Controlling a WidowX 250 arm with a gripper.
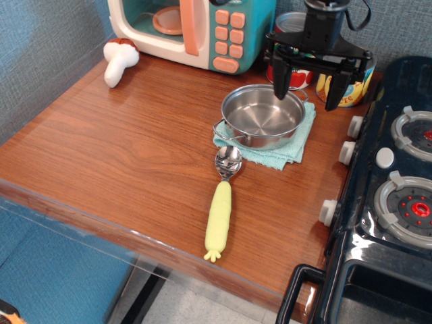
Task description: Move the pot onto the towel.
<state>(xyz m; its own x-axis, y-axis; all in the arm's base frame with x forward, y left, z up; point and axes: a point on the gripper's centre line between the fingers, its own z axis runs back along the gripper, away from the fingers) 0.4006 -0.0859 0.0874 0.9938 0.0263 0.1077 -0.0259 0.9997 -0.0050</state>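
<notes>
The shiny steel pot (262, 119) sits on the folded aqua-blue towel (291, 146) at the back right of the wooden table. It covers most of the towel, and one wire handle (224, 132) juts over the towel's left edge. My black gripper (305, 92) hangs above the pot's far right rim with its two fingers spread wide. It is open and holds nothing. One fingertip (279, 92) is over the pot's back rim and the other is off to the right, above the table.
A teal and cream toy microwave (196, 27) and two printed cans (289, 27) stand behind the pot. A steel spoon with a yellow handle (220, 212) lies just in front of the towel. A toy mushroom (119, 61) is at the back left. A black toy stove (391, 182) lines the right side.
</notes>
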